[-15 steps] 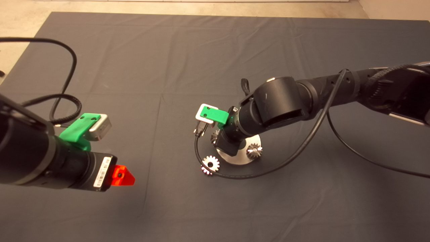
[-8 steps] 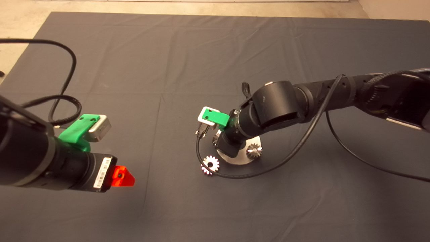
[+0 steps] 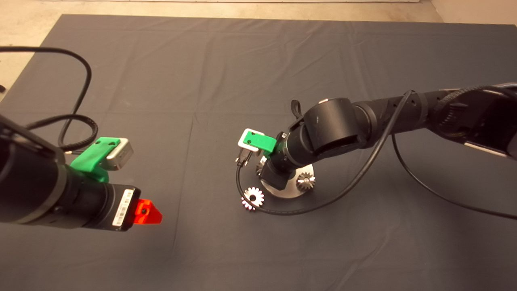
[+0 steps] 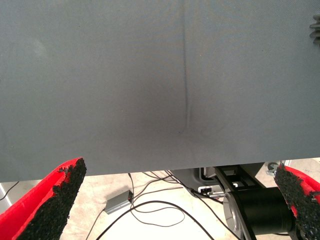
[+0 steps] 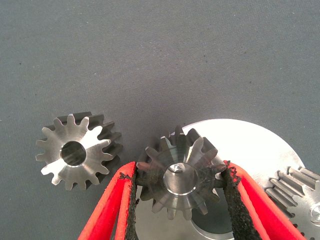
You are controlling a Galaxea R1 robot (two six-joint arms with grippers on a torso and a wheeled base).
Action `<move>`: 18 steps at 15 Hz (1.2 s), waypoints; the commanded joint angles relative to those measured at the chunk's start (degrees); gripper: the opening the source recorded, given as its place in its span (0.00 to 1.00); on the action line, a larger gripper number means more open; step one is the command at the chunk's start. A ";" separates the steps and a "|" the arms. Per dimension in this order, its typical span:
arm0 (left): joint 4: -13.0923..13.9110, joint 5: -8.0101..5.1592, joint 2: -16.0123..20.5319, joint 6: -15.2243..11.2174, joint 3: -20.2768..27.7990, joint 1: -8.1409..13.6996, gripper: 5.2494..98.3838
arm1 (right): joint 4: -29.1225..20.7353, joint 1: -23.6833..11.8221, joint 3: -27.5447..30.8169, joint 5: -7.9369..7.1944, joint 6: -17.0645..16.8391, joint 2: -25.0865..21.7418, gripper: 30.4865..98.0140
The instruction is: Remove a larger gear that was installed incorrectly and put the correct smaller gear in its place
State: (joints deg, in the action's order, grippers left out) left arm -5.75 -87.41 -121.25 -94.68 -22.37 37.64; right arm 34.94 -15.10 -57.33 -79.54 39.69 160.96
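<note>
The larger gear [image 3: 253, 198] [image 5: 75, 152], bright with a big centre hole, lies flat on the mat just beside the round steel plate [image 3: 288, 190] [image 5: 250, 145]. My right gripper [image 3: 274, 181] [image 5: 179, 175] points down over the plate's left edge. Its pads press both sides of the smaller gear [image 5: 177, 172], a silver gear sitting on the plate with a pale pin end showing in its centre. In the head view the wrist partly hides that gear. My left gripper [image 3: 147, 211] [image 4: 180, 172] hovers open over bare mat at the left, holding nothing.
Another small gear [image 3: 305, 180] [image 5: 302, 187] stands on the plate's right side. A black cable [image 3: 282, 211] loops on the mat past the larger gear. The mat's edge and the floor show in the left wrist view.
My right arm dropped lower over the plate between the earliest frame and the middle one, then held still. The larger gear and my left arm have not moved.
</note>
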 commanded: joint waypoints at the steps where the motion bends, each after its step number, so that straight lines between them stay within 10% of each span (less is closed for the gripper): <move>1: 0.92 -7.60 0.08 0.03 0.50 0.42 0.99 | 1.78 -1.07 0.13 -0.88 -0.32 0.19 0.12; 18: 1.01 -7.60 0.17 0.20 0.85 0.42 0.99 | 1.62 -0.72 0.13 -1.40 -0.23 1.24 0.12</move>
State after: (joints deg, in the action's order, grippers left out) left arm -5.73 -87.41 -121.25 -94.65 -22.38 37.64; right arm 34.94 -15.09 -57.33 -81.23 39.63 161.85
